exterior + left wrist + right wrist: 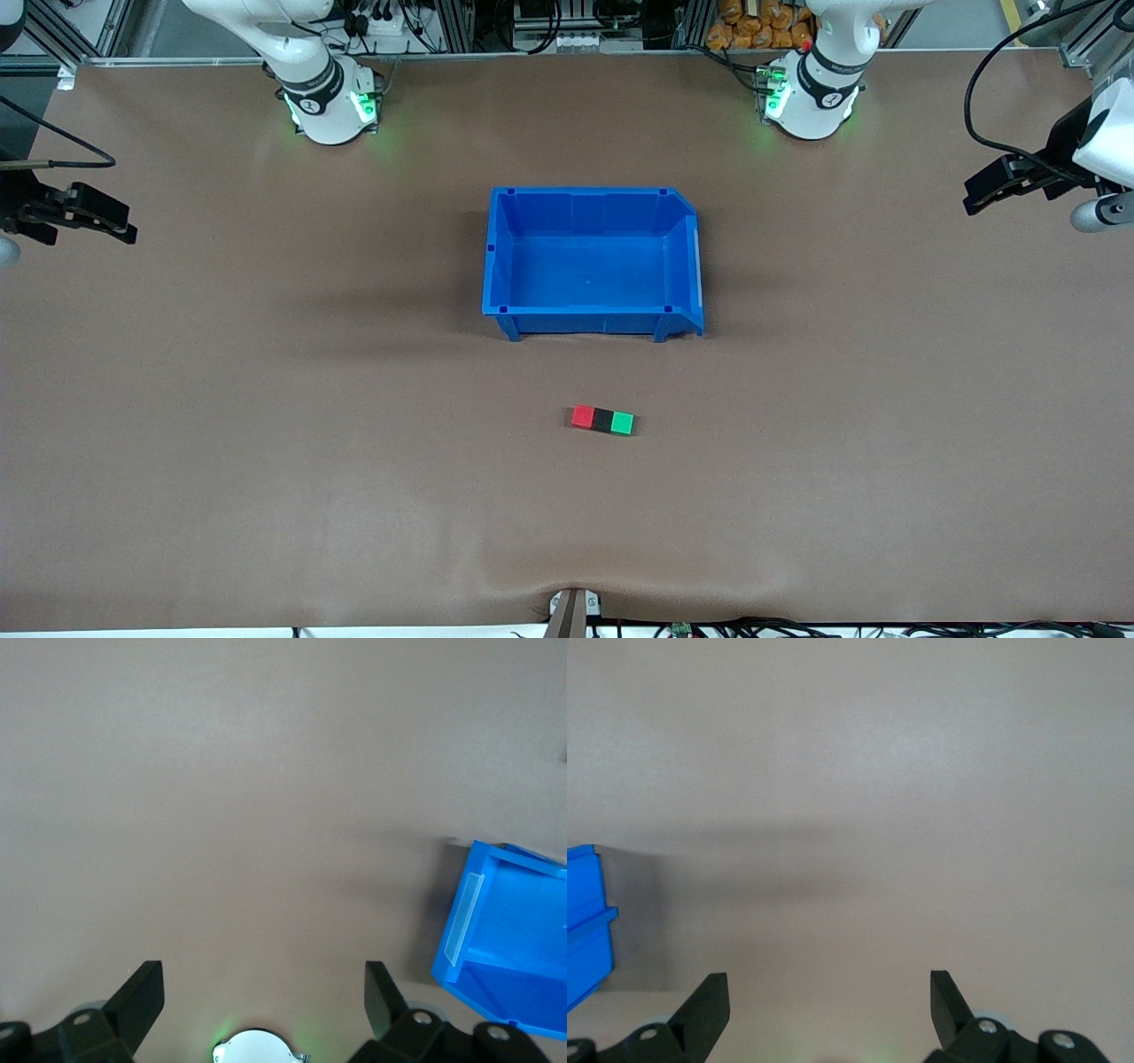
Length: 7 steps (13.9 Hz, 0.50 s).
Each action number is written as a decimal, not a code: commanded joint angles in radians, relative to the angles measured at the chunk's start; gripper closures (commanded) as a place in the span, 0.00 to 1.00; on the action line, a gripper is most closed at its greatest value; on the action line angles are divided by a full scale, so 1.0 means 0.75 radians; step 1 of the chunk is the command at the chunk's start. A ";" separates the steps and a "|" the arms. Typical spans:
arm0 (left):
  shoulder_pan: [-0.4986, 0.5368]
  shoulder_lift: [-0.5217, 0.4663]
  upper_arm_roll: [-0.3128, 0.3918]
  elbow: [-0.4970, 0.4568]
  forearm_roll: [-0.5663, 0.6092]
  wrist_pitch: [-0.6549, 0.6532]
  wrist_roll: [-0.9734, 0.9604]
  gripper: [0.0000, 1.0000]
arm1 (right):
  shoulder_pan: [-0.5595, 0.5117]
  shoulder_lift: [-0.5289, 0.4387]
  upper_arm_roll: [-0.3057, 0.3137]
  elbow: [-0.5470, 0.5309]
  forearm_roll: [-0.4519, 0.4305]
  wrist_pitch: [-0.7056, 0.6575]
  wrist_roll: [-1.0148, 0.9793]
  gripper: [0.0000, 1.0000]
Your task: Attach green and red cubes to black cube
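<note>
Joined red cube (582, 416), matte black cube (603, 420) and green cube (624, 424) lie on the smooth brown table (266, 399), nearer the camera than the glossy plastic blue bin (589, 306). Left gripper (264, 988) and right gripper (829, 992) hang wide apart, holding nothing, each over its own table end.

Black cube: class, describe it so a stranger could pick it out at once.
Find the blue bin mid-table. Nearer the front camera lies a short row of three touching cubes. The black cube is the middle one, between the red cube and the green cube.
</note>
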<state>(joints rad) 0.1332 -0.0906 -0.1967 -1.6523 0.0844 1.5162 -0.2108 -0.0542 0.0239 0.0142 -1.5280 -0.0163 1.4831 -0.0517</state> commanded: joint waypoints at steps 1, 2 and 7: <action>0.004 0.008 -0.008 0.023 -0.025 -0.001 0.031 0.00 | -0.005 -0.022 0.014 0.020 -0.011 0.010 -0.005 0.00; 0.004 0.008 -0.010 0.023 -0.025 -0.001 0.031 0.00 | -0.010 -0.018 0.012 0.031 -0.003 0.004 -0.013 0.00; 0.000 0.008 -0.012 0.023 -0.025 -0.001 0.029 0.00 | 0.001 -0.022 0.004 0.078 -0.001 -0.067 -0.096 0.00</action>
<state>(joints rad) 0.1307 -0.0906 -0.2046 -1.6517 0.0844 1.5180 -0.2107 -0.0525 0.0208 0.0207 -1.4725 -0.0161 1.4561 -0.0742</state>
